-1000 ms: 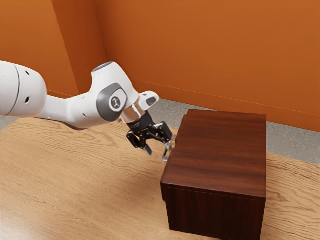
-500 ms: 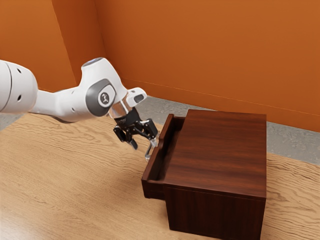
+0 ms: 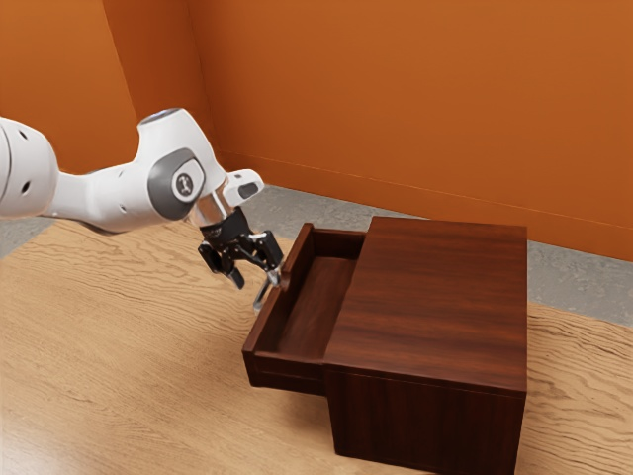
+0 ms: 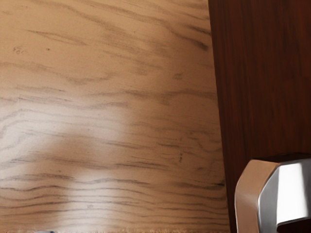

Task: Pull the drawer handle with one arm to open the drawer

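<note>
Orange walls, wood table (image 3: 119,376); drawer (image 3: 312,307) partly out. Gripper (image 3: 265,279) finger hooked in handle (image 3: 263,293). Watch: pull off-axis and your finger slips or cabinet (image 3: 445,297) drags.

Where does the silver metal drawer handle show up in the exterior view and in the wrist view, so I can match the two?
Exterior view: the silver metal drawer handle sits on the pulled-out drawer's dark wood front panel, on its side facing the arm.
Wrist view: the handle looms close to the camera, against the same front panel.
Shared landmark: the light wooden table bordering the panel.
</note>
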Robot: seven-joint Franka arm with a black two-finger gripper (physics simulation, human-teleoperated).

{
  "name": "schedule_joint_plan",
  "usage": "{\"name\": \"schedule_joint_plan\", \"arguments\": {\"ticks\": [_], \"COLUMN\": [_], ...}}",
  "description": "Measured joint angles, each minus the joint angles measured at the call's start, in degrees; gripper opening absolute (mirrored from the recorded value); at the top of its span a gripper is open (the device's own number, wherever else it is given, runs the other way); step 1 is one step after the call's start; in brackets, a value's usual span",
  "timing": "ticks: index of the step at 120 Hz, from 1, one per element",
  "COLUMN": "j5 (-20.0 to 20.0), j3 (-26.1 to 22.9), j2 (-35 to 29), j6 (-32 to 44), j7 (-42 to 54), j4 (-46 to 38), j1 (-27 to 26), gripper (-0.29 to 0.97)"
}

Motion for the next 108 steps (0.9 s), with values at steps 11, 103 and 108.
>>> {"name": "schedule_joint_plan", "arguments": {"ticks": [11,103,108], "j5": [0.1,0.3,0.4], "j3": [1.0,6.0,6.1], "j2": [-0.6,-6.2,-6.3], "j6": [-1.2,-4.3,-4.4], "j7": [0.6,3.3,3.3], "j4": [-0.1,-5.6,-5.6], "j1": [0.0,0.3,0.4], "gripper": [0.52,0.52,0.52]}}
